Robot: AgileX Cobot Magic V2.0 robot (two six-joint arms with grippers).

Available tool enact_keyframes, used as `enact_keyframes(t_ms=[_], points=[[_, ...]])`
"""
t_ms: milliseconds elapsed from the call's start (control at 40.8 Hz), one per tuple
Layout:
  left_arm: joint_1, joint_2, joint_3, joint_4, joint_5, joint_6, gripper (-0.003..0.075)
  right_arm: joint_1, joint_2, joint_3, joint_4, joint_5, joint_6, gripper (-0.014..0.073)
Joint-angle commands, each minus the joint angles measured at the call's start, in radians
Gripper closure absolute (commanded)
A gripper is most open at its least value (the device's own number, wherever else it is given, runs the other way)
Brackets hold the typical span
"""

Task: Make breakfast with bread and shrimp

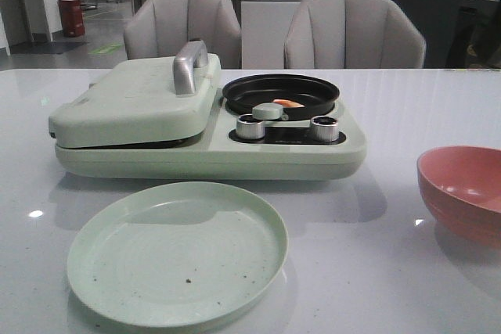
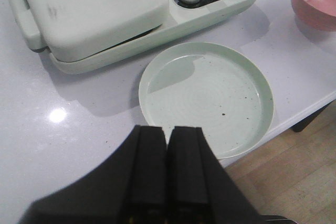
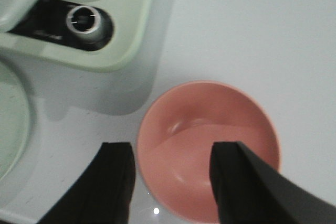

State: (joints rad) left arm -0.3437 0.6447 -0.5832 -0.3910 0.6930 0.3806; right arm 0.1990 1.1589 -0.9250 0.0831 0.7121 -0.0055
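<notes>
The shrimp [image 1: 288,103] is seen lying in the black pan [image 1: 309,91] on the right half of the pale green breakfast maker [image 1: 211,142], whose left lid [image 1: 133,103] is shut; no bread can be made out. A green plate [image 1: 176,252] is set near it, a pink bowl [image 1: 462,189] to the right. The left gripper [image 2: 167,174] is held closed and empty above the table [image 1: 368,263], the right gripper [image 3: 170,182] spread wide, empty, over the bowl
</notes>
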Motion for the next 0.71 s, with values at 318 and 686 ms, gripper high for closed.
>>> enact_keyframes(t_ms=[318, 686], points=[[-0.008, -0.003, -0.028, -0.025, -0.06, -0.007, 0.0619, 0.057, -0.427, 0.111, -0.047, 0.161, 0.031, 0.0142], [-0.008, -0.003, -0.028, -0.025, -0.06, -0.007, 0.0619, 0.056, -0.691, 0.219, -0.058, 0.225, 0.034, 0.0143]])
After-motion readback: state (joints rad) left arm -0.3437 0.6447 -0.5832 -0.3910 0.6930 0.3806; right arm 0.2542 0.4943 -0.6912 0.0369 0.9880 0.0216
